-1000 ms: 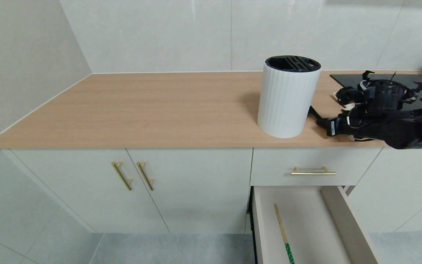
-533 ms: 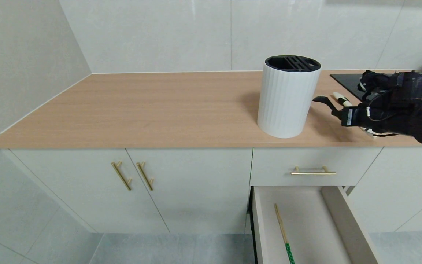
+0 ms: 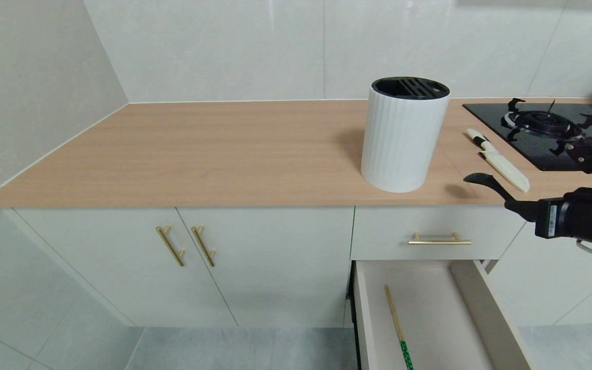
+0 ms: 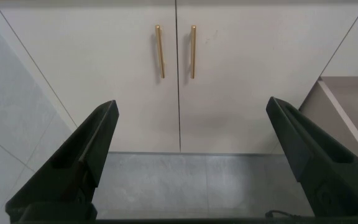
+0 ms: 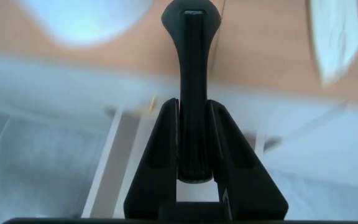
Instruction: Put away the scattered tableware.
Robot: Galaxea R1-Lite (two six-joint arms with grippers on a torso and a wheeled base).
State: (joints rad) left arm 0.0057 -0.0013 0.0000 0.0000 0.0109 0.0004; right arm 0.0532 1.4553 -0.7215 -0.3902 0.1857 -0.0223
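Right gripper [image 3: 521, 209] clamps what looks like a black utensil handle [image 3: 482, 181], moving away from the knife block [image 3: 404, 136]; open drawer [image 3: 429, 308] lies below; left gripper [image 4: 191, 143] spread, empty

Right gripper [image 5: 191, 106] sits dead centre, both black fingers clamped on a slim black handle [image 5: 191, 56] that runs up to a rounded end near the top edge. Wooden countertop [image 5: 260, 56] behind it, blurry white container [image 5: 82, 18] upper left, whitish knife [image 5: 334, 37] upper right. Pale cabinet front [image 5: 42, 81] below, too smeared to make out.
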